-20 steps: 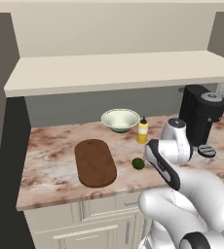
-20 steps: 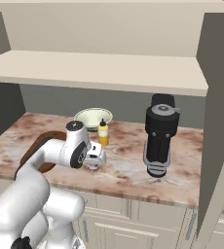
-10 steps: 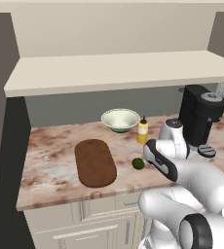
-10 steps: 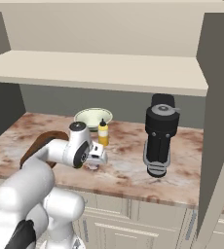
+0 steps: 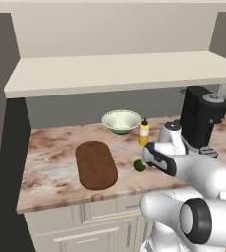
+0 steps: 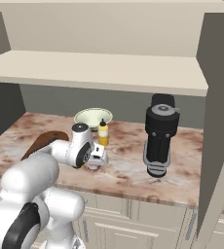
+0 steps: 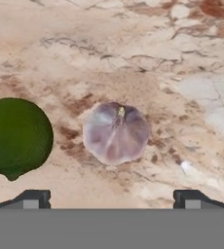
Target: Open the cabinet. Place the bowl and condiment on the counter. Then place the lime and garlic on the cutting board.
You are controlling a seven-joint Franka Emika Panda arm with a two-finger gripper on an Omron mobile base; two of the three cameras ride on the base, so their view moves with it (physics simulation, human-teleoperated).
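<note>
Open claw above the garlic

The gripper (image 7: 112, 198) hangs with jaws spread wide over the garlic (image 7: 115, 132), lime (image 7: 16, 137) just beside it, both on the counter (image 5: 51, 162) near its front edge; cutting board (image 5: 96, 164) lies bare nearby.

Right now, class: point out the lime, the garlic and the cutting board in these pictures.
lime (image 7: 16, 137): hand view, middle of its green skin.
garlic (image 7: 115, 132): hand view, centre of the bulb, below the stem tip.
cutting board (image 5: 96, 164): left base view, middle of its brown top.
</note>
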